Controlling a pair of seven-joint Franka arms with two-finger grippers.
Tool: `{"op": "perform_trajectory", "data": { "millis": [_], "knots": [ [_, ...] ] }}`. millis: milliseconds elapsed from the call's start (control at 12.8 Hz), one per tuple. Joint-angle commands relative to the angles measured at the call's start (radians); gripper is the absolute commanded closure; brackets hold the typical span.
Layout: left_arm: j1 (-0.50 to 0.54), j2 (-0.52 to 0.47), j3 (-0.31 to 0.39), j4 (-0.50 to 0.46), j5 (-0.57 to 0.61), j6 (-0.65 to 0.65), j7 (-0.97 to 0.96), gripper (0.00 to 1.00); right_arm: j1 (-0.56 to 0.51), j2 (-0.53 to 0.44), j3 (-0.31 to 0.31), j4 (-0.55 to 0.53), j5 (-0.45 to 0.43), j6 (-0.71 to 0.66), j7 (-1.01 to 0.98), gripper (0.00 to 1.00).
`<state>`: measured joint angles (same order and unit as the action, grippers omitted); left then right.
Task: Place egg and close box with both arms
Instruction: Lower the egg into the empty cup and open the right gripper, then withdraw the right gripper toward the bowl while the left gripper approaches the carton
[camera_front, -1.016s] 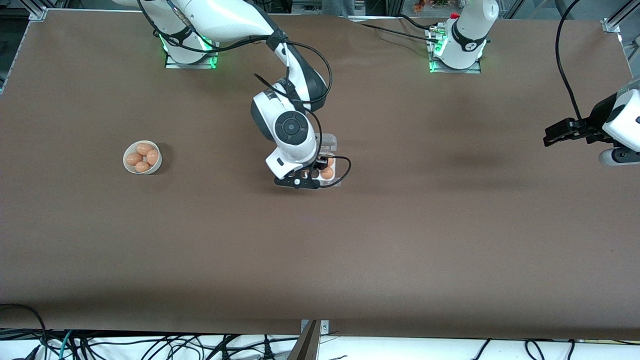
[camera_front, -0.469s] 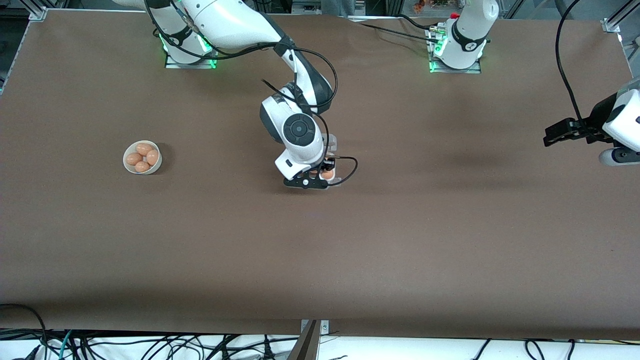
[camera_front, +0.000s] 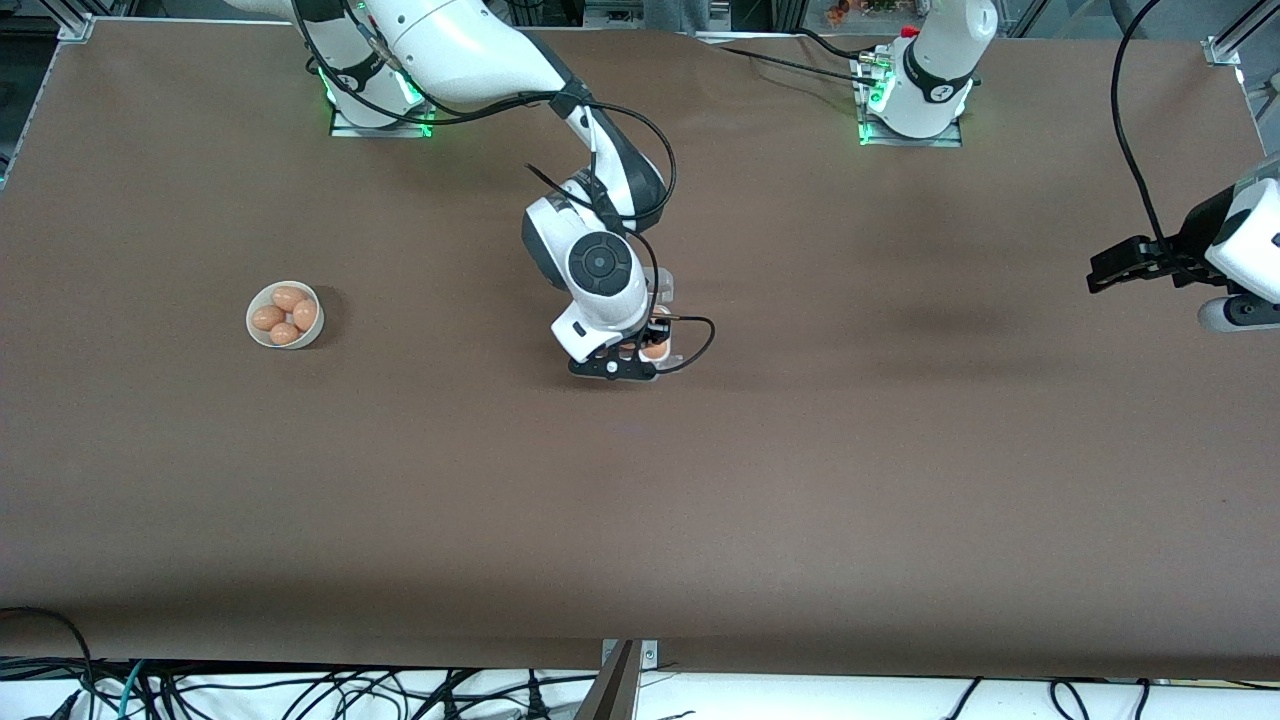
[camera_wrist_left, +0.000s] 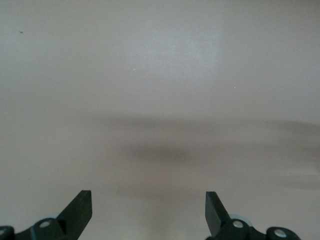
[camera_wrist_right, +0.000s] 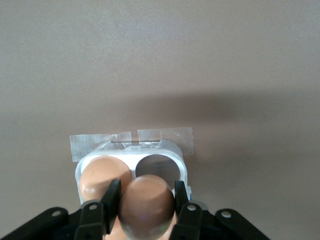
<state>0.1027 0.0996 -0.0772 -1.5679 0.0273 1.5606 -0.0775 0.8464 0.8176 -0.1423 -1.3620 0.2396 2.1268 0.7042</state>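
Placement of the egg is the step judged to be in hand; the broad brown table (camera_front: 900, 480), which fills nearly the whole front view, is crossed from the upper left of the frame by the large white jointed right arm (camera_front: 470, 55), bent down so that its wrist hangs at the centre of the frame directly over the box; the white jointed left arm (camera_front: 1245, 250) is seen only at the right edge of the frame, where it waits well apart from the work, its black two-finger left gripper (camera_wrist_left: 148, 210) spread wide and empty above bare table.

At centre left of the front view a round white bowl (camera_front: 258, 336) is set, in which four spare orange-brown eggs are held; the small square white egg carton with its clear hinged lid (camera_front: 662, 288) is largely hidden under the wrist; in the right wrist view its white tray (camera_wrist_right: 183, 165) is shown low in the frame, with one egg seated in a cell and an empty cell (camera_wrist_right: 157, 167) beside it.

The black right gripper (camera_wrist_right: 147, 200) is closed on the smooth orange-brown egg (camera_wrist_right: 146, 200), which is held just above the tray; a short descent over an empty cell and a gentle release are judged to be called for next; the lid is not yet closed.
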Motion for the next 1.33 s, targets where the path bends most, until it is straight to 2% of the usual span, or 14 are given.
{"op": "perform_trajectory", "data": {
  "millis": [0,78,156,234,1094,1172,1250],
  "knots": [
    [0.002,0.005,0.0,0.022,0.019,-0.013,0.018,0.0,-0.001,0.034,0.007,0.037,0.02,0.025,0.003,0.59],
    [0.003,0.005,0.002,0.022,0.019,-0.013,0.019,0.0,-0.001,0.035,0.007,0.037,0.033,0.025,0.003,0.4],
    [0.006,0.005,0.002,0.023,0.019,-0.013,0.019,0.0,-0.001,0.034,0.007,0.035,0.039,0.027,0.008,0.16],
    [0.009,0.005,0.002,0.023,0.019,-0.013,0.019,0.0,0.0,0.034,0.006,0.037,0.04,0.028,0.012,0.0],
    [-0.006,0.005,-0.012,0.022,0.005,-0.014,-0.001,0.0,-0.046,0.003,-0.02,0.066,0.024,0.009,-0.072,0.0],
    [-0.018,0.006,-0.025,0.02,0.003,-0.017,-0.011,0.01,-0.047,0.002,-0.037,0.066,0.024,0.008,-0.081,0.0],
    [-0.024,0.006,-0.047,0.02,0.0,-0.042,-0.04,0.09,-0.049,0.002,-0.051,0.066,0.024,-0.002,-0.086,0.0]
  ]
}}
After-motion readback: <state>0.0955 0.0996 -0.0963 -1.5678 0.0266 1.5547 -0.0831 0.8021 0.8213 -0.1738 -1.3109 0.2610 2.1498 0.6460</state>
